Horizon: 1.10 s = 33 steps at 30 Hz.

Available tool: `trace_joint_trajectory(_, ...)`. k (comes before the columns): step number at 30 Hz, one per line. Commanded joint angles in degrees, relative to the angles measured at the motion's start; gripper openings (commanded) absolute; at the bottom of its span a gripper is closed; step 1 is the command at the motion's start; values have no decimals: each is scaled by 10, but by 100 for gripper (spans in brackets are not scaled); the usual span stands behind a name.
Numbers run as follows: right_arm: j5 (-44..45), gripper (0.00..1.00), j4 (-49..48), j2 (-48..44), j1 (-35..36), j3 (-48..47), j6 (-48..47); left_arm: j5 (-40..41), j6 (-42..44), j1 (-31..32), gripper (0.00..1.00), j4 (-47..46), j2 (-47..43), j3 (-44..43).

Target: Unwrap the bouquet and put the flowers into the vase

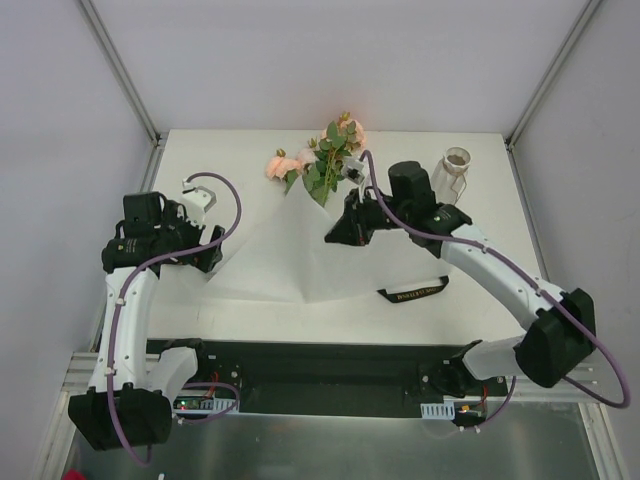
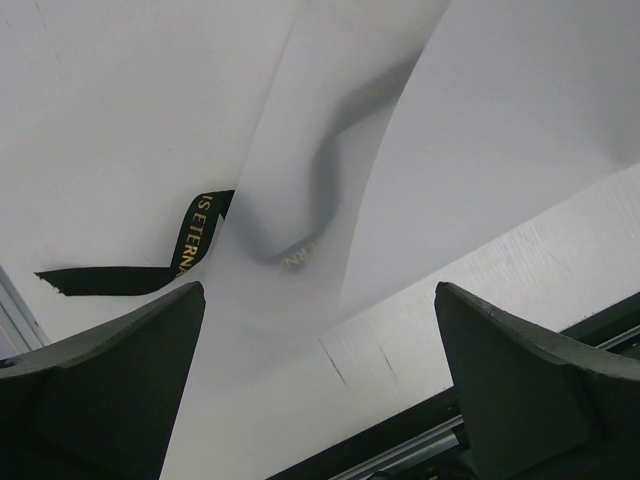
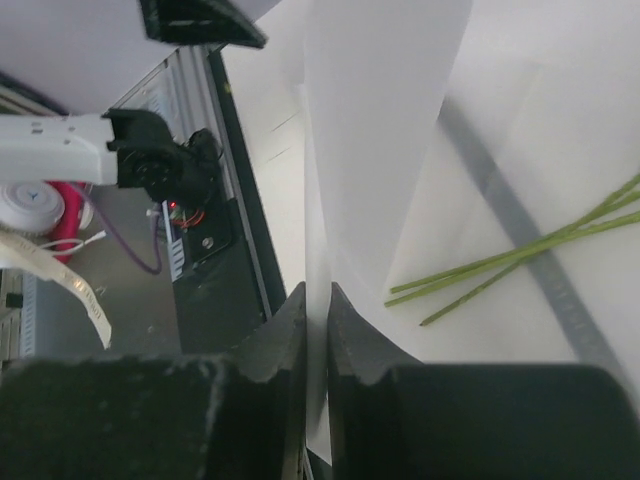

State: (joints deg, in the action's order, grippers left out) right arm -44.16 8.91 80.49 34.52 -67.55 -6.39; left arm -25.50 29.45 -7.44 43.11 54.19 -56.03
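Near right, the ribbon (image 1: 413, 293) lies loose on the table (image 1: 250, 325) (dark, gold lettering). Mid-table the white paper (image 1: 290, 250) is spread open. At its left edge the left gripper (image 2: 318, 295) has its jaws wide, holding nothing. The right gripper (image 3: 317, 295) is pinched on a raised fold of the paper. The flowers (image 1: 325, 160) lie at the paper's far tip, with the stems (image 3: 520, 250) on the sheet. The vase (image 1: 455, 172) stands far right, apart from the flowers.

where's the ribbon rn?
Top view: the ribbon lies loose at the near right corner of the spread white paper, right of centre, close to the front edge of the table.
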Motion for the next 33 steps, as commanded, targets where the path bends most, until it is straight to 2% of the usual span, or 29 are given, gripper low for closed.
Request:
trace_joint_trajectory(1, 28, 13, 52, -79, 41, 22, -43, 8, -4, 4, 99, -7, -15, -16)
trace_joint_trajectory(10, 98, 19, 142, -201, 162, 72, -41, 8, -19, 4, 99, -6, -29, -25)
trace_joint_trajectory(13, 118, 36, 162, -236, 206, 99, -25, 3, -23, 5, 99, -6, -30, -25)
trace_joint_trajectory(16, 152, 46, 179, -260, 250, 113, 0, 2, -27, 5, 99, -5, -26, -27)
trace_joint_trajectory(17, 164, 57, 182, -265, 259, 113, 15, 1, -30, 5, 99, -6, -26, -27)
trace_joint_trajectory(18, 167, 60, 191, -270, 266, 110, 20, 2, -32, 5, 99, -5, -26, -28)
trace_joint_trajectory(22, 205, 68, 243, -291, 278, 56, 21, 4, -33, 5, 99, -3, -25, -27)
trace_joint_trajectory(29, 352, 85, 304, -283, 269, -115, -16, 8, -32, 5, 99, -1, -31, -19)
trace_joint_trajectory(33, 378, 83, 309, -232, 204, -172, -9, 12, -25, 4, 99, -1, -38, -6)
